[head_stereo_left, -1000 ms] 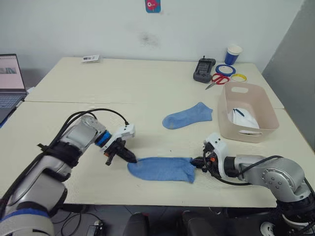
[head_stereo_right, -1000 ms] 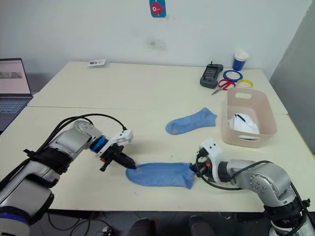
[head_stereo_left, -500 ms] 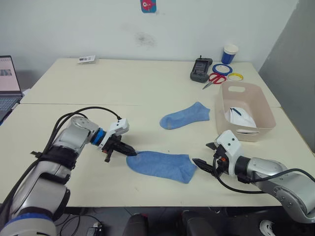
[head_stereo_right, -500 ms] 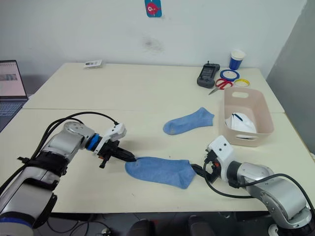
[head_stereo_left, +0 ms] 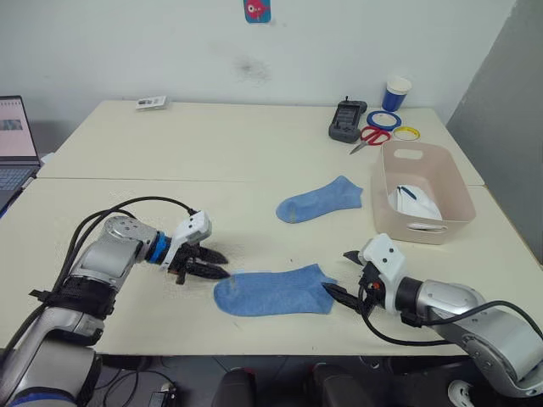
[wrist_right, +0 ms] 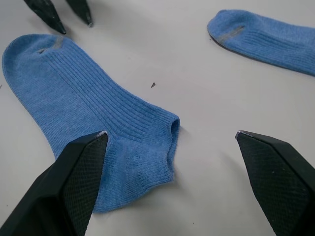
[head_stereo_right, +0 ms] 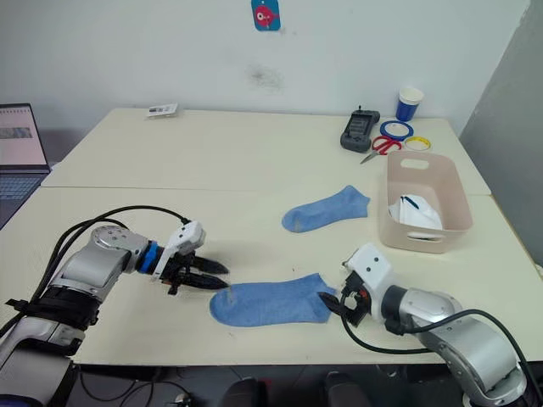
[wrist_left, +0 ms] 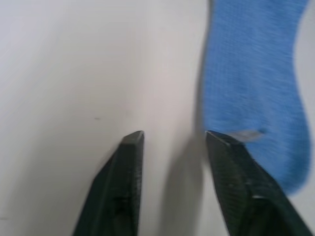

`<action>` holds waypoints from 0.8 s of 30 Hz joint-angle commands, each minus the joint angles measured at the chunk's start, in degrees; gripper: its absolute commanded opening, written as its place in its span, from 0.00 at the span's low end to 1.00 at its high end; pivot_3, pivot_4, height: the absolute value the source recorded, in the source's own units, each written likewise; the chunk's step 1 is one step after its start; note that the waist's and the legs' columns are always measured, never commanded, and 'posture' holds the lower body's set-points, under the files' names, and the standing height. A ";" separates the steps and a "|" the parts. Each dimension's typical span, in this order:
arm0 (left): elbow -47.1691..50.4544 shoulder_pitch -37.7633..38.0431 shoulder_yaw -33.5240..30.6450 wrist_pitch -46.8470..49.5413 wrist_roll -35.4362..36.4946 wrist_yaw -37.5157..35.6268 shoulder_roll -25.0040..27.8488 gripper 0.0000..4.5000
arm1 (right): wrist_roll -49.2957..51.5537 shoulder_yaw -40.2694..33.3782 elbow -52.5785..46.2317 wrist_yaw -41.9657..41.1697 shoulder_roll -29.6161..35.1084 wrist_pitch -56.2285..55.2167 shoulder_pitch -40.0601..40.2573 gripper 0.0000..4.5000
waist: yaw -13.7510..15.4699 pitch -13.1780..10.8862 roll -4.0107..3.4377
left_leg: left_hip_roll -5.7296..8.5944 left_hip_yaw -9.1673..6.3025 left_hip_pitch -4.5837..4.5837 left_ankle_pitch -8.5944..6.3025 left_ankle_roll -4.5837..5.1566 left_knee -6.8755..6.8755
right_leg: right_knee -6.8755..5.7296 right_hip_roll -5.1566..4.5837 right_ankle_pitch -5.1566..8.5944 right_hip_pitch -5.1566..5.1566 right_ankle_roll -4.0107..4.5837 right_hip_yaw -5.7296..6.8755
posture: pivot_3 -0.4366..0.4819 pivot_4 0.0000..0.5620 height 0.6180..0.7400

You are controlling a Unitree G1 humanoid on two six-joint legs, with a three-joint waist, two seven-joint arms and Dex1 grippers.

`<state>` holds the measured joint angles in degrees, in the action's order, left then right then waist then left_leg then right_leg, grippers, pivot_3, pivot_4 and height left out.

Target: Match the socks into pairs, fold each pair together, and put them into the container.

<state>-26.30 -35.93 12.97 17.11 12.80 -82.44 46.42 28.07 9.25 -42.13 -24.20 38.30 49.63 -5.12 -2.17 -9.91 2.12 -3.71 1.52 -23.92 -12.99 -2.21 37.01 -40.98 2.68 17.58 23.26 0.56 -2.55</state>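
Note:
One light blue sock (head_stereo_left: 271,291) lies flat near the table's front edge, between my two grippers. My left gripper (head_stereo_left: 217,264) is open just off its toe end, touching nothing; the left wrist view has the sock (wrist_left: 251,88) beside one finger. My right gripper (head_stereo_left: 339,274) stands open at the cuff end, its fingers (wrist_right: 83,167) straddling the cuff. A second light blue sock (head_stereo_left: 321,200) lies further back, towards the container (head_stereo_left: 383,191). The pink-beige container holds folded white socks (head_stereo_left: 416,203).
At the back right stand a blue-and-white paper cup (head_stereo_left: 396,93), tape rolls (head_stereo_left: 387,119), red scissors (head_stereo_left: 366,137) and a black device (head_stereo_left: 344,119). A laptop (head_stereo_left: 13,144) sits at the left edge. A small card (head_stereo_left: 153,103) lies at the back.
Both grippers have opened and let go of the near sock, the right one first. The sock now lies flat. My left gripper has drawn back a little to the left.

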 commanded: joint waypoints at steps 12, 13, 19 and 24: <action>30.27 10.28 -1.79 15.44 10.20 -1.96 1.50 0.31 | -9.64 13.11 8.16 -1.90 -6.10 -4.48 -8.51 0.50 | -0.82 0.00 0.00 | -0.03 -0.05 0.10 0.00 0.00 -0.02 | -0.07 0.00 0.00 -0.02 0.00 -0.04 | 0.48 0.27 0.93; 29.60 11.47 -1.36 13.92 8.77 -0.29 0.83 0.24 | -10.55 14.10 8.99 -2.12 -5.92 -4.15 -8.83 0.42 | -0.75 0.00 0.00 | -0.03 -0.05 0.10 0.00 0.00 -0.01 | -0.08 0.00 0.00 -0.02 0.00 -0.02 | 0.48 0.27 0.93; 23.12 14.65 0.38 3.05 1.55 3.27 -0.17 0.00 | -9.23 12.01 6.42 -4.16 -2.05 3.85 -5.33 0.01 | 0.09 0.00 0.01 | 0.00 -0.05 0.05 0.00 0.00 -0.01 | -0.02 -0.10 0.00 0.00 0.00 -0.06 | 0.48 0.27 0.93; 20.87 14.86 0.46 0.00 0.60 2.84 -0.45 0.00 | -7.32 7.26 2.03 -4.39 0.52 8.07 -0.80 0.01 | 0.37 0.04 0.03 | 0.00 -0.02 0.06 0.00 0.00 -0.02 | 0.02 -0.20 0.00 -0.03 0.00 -0.04 | 0.48 0.27 0.93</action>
<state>-4.89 -21.08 13.43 18.05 14.31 -79.50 45.96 20.24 17.70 -38.44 -28.45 37.92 56.51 -7.18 -1.81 -9.87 2.15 -3.70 1.51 -23.86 -12.99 -2.22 36.99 -40.97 2.48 17.58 23.22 0.56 -2.60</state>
